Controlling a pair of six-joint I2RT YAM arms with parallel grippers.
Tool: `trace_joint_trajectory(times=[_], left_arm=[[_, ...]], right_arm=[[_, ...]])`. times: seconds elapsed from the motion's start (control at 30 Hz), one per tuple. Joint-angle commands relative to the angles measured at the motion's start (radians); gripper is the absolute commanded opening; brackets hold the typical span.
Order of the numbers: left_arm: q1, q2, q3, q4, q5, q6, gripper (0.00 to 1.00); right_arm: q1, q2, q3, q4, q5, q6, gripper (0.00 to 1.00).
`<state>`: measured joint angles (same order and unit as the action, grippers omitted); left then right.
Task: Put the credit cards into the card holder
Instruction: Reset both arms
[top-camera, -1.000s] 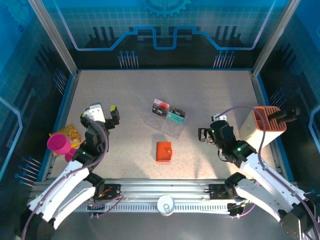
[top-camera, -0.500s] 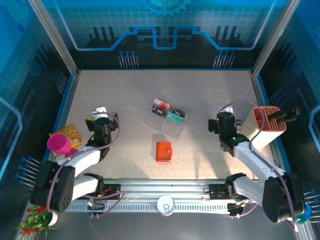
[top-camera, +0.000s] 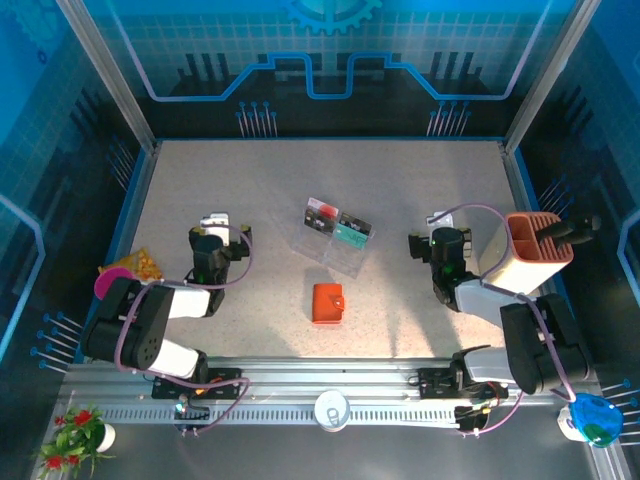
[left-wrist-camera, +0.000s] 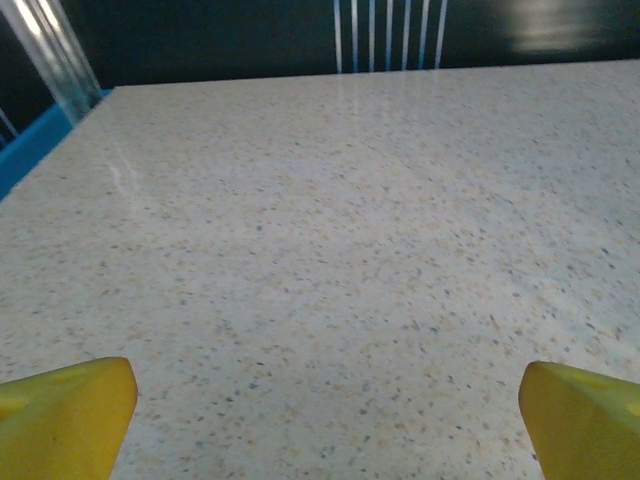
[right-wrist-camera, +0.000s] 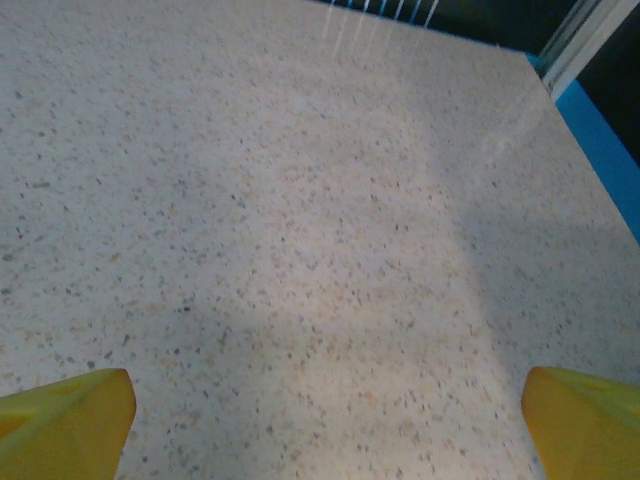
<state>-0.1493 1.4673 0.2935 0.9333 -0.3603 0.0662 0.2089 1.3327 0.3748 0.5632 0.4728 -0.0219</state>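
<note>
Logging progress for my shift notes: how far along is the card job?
Done: nothing; the credit cards stand in the clear tray, and the card holder lies closed. In hand: nothing; left gripper and right gripper are open, empty. Left: open the card holder, move every card.

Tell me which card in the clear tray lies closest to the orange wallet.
The teal card, at the tray's near right end; the red-and-white card sits further back and left.
</note>
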Motion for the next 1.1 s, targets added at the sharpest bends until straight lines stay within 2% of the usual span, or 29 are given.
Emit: trace_joint_trajectory(times=[0.0,0.03,0.1,0.17,0.23,0.27,0.33,0.4,0.43,0.73,0.87,0.93,1.07], left_arm=[[0.019,0.012,0.017,0.068,0.101,0.026,0.99],[0.032,0.014,0.012,0.077,0.135,0.022,0.99],[0.059,0.024,0.009,0.077,0.214,0.012,0.99],[0.086,0.070,0.013,0.103,0.293,0.010,0.99],[0.088,0.084,0.030,0.094,0.277,0.004,0.99],[0.090,0.087,0.037,0.086,0.278,0.001,0.99],[0.102,0.088,0.060,0.040,0.281,-0.013,0.99],[0.148,0.083,0.106,-0.054,0.308,-0.066,0.99],[0.160,0.085,0.108,-0.055,0.327,-0.072,0.99],[0.144,0.088,0.101,-0.035,0.288,-0.062,0.99],[0.124,0.091,0.087,-0.002,0.177,-0.074,0.99],[0.109,0.093,0.079,0.015,0.134,-0.069,0.99],[0.108,0.090,0.077,0.017,0.133,-0.071,0.99]], right_arm=[[-0.036,0.026,-0.012,0.215,-0.078,-0.046,1.00],[-0.050,0.026,0.004,0.179,-0.124,-0.032,1.00],[-0.080,0.045,-0.004,0.233,-0.191,0.009,1.00],[-0.100,0.123,-0.057,0.399,-0.251,0.019,1.00],[-0.107,0.218,-0.091,0.568,-0.263,0.014,1.00],[-0.101,0.233,-0.083,0.567,-0.244,0.007,1.00],[-0.103,0.200,0.008,0.334,-0.294,0.008,1.00],[-0.147,0.211,0.030,0.316,-0.389,0.023,1.00],[-0.150,0.207,0.032,0.305,-0.394,0.023,1.00],[-0.145,0.210,0.026,0.319,-0.385,0.022,1.00],[-0.081,0.217,-0.011,0.408,-0.213,0.000,1.00],[-0.075,0.215,-0.016,0.418,-0.201,-0.002,1.00],[-0.080,0.215,-0.010,0.406,-0.207,0.002,1.00]])
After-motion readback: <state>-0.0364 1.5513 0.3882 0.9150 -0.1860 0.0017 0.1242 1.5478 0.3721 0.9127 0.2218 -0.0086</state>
